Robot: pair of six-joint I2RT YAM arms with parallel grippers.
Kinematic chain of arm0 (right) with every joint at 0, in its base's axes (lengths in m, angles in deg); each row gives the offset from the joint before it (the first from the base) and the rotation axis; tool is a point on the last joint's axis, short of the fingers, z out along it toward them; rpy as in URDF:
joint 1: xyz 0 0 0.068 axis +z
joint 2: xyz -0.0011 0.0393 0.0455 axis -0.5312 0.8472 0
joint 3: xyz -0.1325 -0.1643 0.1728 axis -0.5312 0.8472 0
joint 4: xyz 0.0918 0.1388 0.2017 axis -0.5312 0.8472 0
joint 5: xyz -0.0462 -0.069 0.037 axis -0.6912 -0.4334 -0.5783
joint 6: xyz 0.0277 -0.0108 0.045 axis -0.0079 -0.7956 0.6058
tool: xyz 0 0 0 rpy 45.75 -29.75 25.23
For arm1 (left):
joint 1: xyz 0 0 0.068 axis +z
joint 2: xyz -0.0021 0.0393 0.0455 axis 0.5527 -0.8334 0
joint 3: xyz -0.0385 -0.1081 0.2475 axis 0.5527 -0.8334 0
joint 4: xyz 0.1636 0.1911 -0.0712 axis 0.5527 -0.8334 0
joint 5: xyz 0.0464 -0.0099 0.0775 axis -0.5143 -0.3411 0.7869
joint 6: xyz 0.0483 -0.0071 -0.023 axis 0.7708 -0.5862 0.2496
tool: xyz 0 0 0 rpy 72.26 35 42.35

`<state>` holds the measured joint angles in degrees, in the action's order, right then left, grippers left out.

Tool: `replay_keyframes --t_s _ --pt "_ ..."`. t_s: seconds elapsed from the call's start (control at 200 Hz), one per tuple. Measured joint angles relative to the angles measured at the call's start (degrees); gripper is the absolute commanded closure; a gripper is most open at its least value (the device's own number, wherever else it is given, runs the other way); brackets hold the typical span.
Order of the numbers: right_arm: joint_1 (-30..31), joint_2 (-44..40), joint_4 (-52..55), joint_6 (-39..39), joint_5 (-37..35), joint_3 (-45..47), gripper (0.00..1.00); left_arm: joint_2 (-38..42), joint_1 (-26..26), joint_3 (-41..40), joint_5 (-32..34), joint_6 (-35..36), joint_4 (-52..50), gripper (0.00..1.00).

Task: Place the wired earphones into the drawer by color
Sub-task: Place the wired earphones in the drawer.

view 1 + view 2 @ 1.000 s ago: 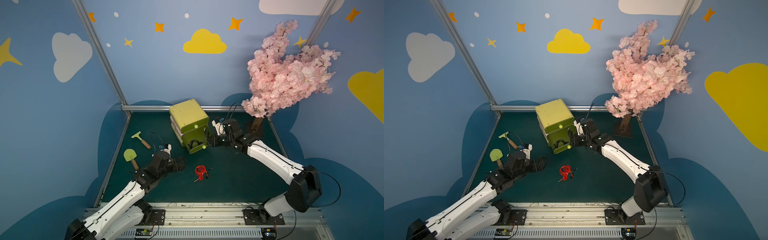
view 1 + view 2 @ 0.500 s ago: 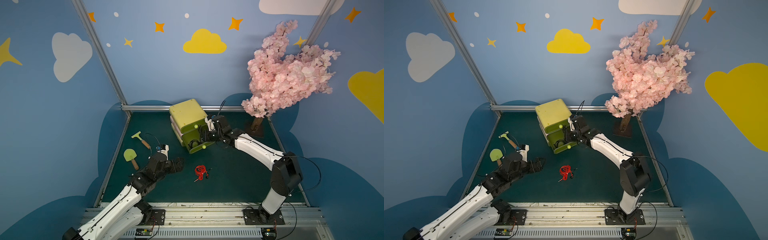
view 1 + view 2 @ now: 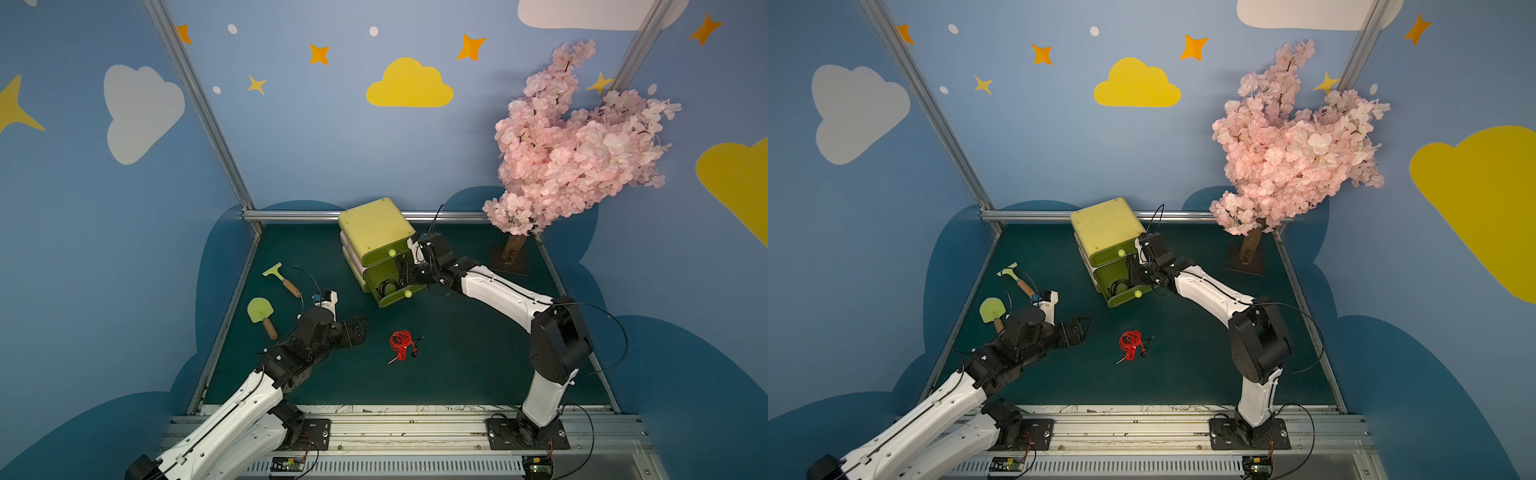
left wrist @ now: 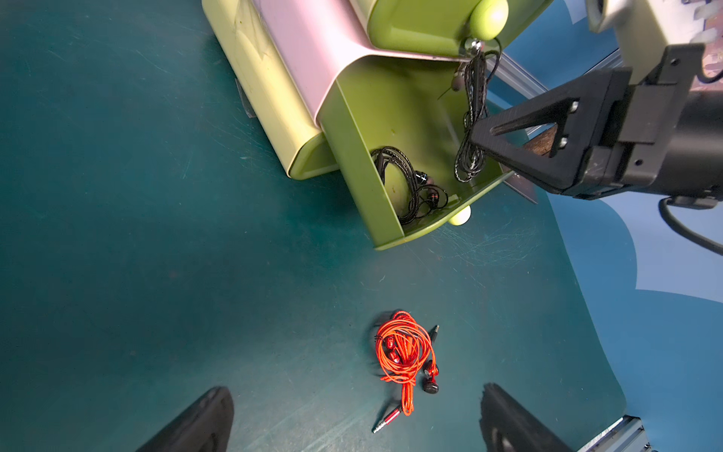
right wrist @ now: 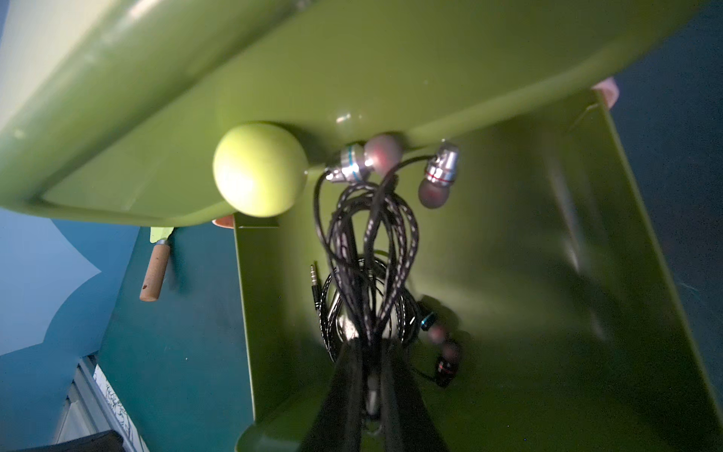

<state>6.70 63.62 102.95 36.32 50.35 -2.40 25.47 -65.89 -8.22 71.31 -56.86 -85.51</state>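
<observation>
My right gripper (image 3: 401, 274) (image 5: 371, 348) hangs over the open middle drawer (image 3: 390, 302) of the green drawer unit (image 3: 374, 228). It is shut on black braided wired earphones (image 5: 371, 242) (image 4: 471, 117), whose silver buds dangle below the drawer above. Another black bundle (image 4: 410, 188) lies inside that drawer (image 4: 352, 156). The red earphones (image 3: 401, 344) (image 3: 1131, 343) (image 4: 403, 352) lie coiled on the mat in front of the unit. My left gripper (image 3: 357, 328) (image 4: 358, 411) is open, low over the mat, just left of the red bundle.
A green toy scraper (image 3: 278, 276) and a green toy shovel (image 3: 259, 311) lie at the mat's left edge. A pink blossom tree (image 3: 573, 141) stands on a base (image 3: 509, 259) at the back right. Blue walls close in three sides.
My right gripper has carried the black earphones leftward from beside the drawer unit to over the open middle drawer. The left gripper has barely shifted.
</observation>
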Motion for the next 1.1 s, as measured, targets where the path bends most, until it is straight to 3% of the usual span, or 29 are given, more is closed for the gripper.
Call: replay_keyframes --t_s 0.305,0.571,0.766,0.886,0.931,1.096 --pt "0.0 -0.1 0.2 -0.2 -0.4 0.0 0.67 -0.2 0.0 0.3 1.1 0.4 -0.5 0.00" --pt "0.0 -4.8 0.8 -1.3 -1.0 1.2 0.55 -4.0 1.8 6.7 2.2 2.1 -2.5 0.00" --pt "-0.1 -11.5 0.8 -2.3 -0.8 5.6 0.36 -8.6 7.6 13.0 -1.4 3.0 -2.7 0.00" --pt "-0.4 -15.1 0.7 -3.1 -0.5 9.7 0.14 -13.7 12.0 18.8 -5.7 3.7 -3.4 0.00" --pt "-0.5 -16.4 0.6 -3.1 -0.4 11.6 0.02 -15.7 13.4 21.1 -7.1 4.0 -3.5 0.00" --pt "-0.9 -20.7 0.4 -3.5 -0.3 17.7 0.02 -22.1 17.2 28.1 -11.5 4.8 -3.8 0.00"
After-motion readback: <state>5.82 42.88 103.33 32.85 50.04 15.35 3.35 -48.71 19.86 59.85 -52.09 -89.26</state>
